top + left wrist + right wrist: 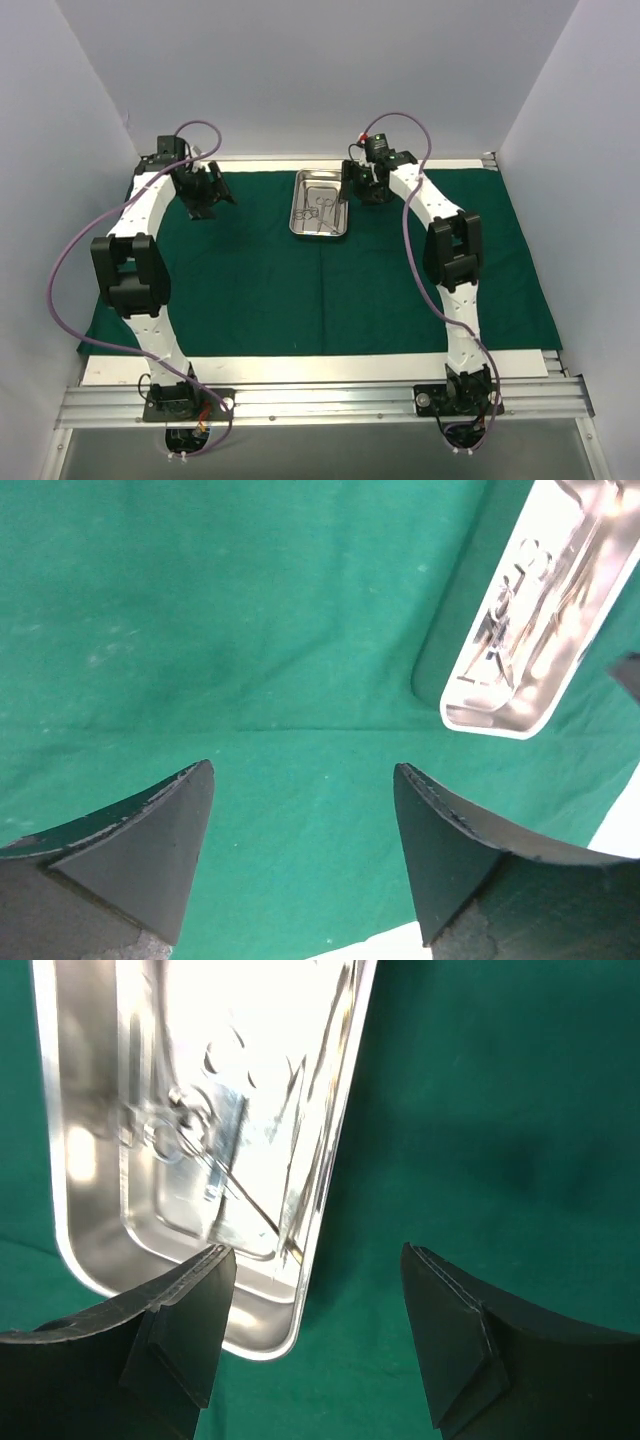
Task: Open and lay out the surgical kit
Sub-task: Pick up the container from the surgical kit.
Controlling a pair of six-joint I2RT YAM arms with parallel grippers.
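Looking down from overhead, I see the dark green cloth wrap (320, 290) spread flat across the tabletop (300, 368). I take that to mean the opening step is done and the drape now serves as the working field. It is a matte woven fabric marked by faint fold creases.

The steel tray (295, 212) sits on it at the far centre. It is a small rectangle with rounded corners and a raised rim, polished enough to glare white in both wrist views. The ring-handled instruments (322, 208) lie inside it, thin and silver and crossed over one another. I cannot count them through the shine.

My left pincer (303, 770) hangs over bare cloth at the far left, apart from the tray, fingers spread with nothing between them. My right pincer (318, 1250) is just right of the tray, likewise spread and empty, with one finger over a corner of the rim. I judge that this position suits reaching in for the instruments, which are not yet laid out on the cloth.
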